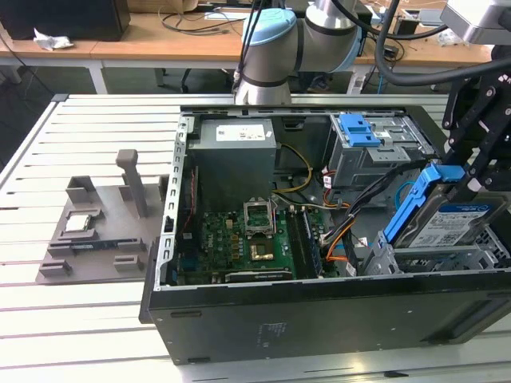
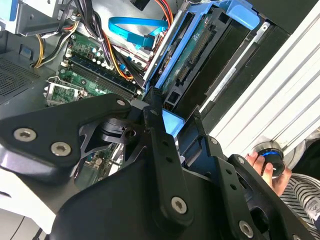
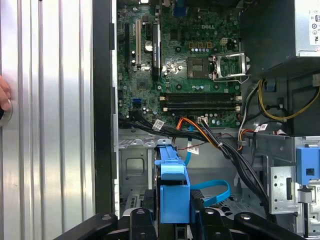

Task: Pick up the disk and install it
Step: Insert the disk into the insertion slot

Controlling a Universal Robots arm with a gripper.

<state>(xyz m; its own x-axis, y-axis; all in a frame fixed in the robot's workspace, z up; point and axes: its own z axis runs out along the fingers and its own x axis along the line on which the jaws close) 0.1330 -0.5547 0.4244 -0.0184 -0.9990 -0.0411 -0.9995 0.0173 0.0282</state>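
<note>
Clamping the smooth blue plastic bracket (image 3: 172, 172), my black metal pincer (image 3: 173, 215) holds the disk (image 1: 449, 227) tilted above the grey metal drive cage (image 1: 382, 259) inside the open case (image 1: 263, 319) on the ribbed worktop (image 1: 96, 128). Orange and black cables (image 1: 342, 238) crowd just beside it. It is silver, rectangular, white-and-blue labelled.

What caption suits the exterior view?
Black gripper holds the silver rectangular disk in its blue plastic caddy, tilted in the open black computer case.

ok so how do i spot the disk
Find the open case; at the exterior view's right a metal cage sits inside. The disk leans tilted into it: silver, labelled, blue-framed, unlike the plain blue latch further back.
</note>
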